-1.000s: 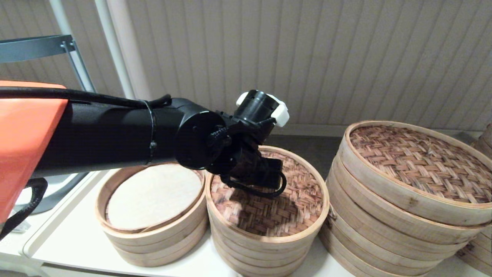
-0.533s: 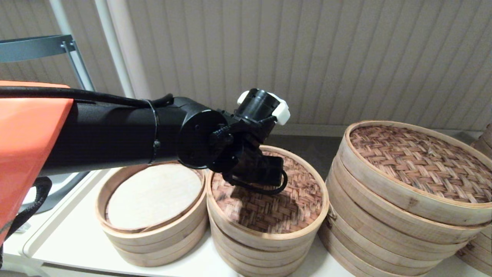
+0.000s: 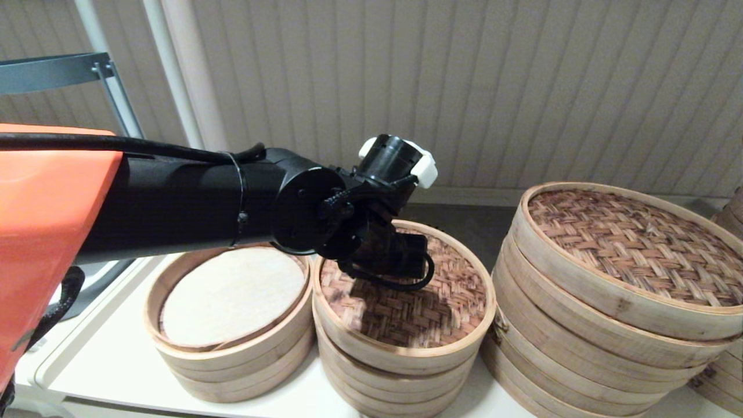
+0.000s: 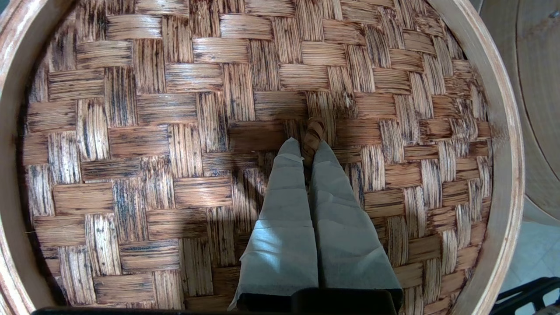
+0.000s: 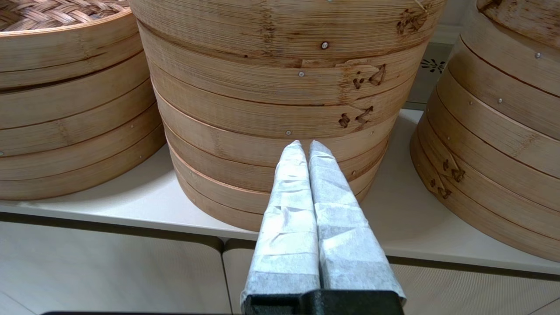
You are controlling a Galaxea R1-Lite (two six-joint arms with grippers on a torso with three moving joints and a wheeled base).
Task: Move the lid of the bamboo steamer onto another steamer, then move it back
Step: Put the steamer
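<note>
The bamboo steamer lid [image 3: 418, 313], reddish-brown weave in a pale rim, sits on top of the middle small steamer stack [image 3: 395, 383], whose inside it hides. My left gripper [image 4: 308, 146] reaches down over the lid's centre and is shut on the small twisted knot [image 4: 314, 130]. Just left of it stands an open small steamer [image 3: 229, 296] with a pale liner and a thin brown strip along the liner's near edge. My right gripper [image 5: 304, 146] is shut and empty, low by the table's front edge before the large stack.
A much larger steamer stack [image 3: 586, 348] with a lighter woven lid [image 3: 633, 244] stands right of the small one, almost touching it. More steamers [image 5: 503, 131] lie at the far right. All rest on a white table [image 3: 116, 360] in front of a ribbed wall.
My left arm has shifted slightly right and the gripper has risen a little. The lid's near rim sits a touch higher in view than one second ago.
</note>
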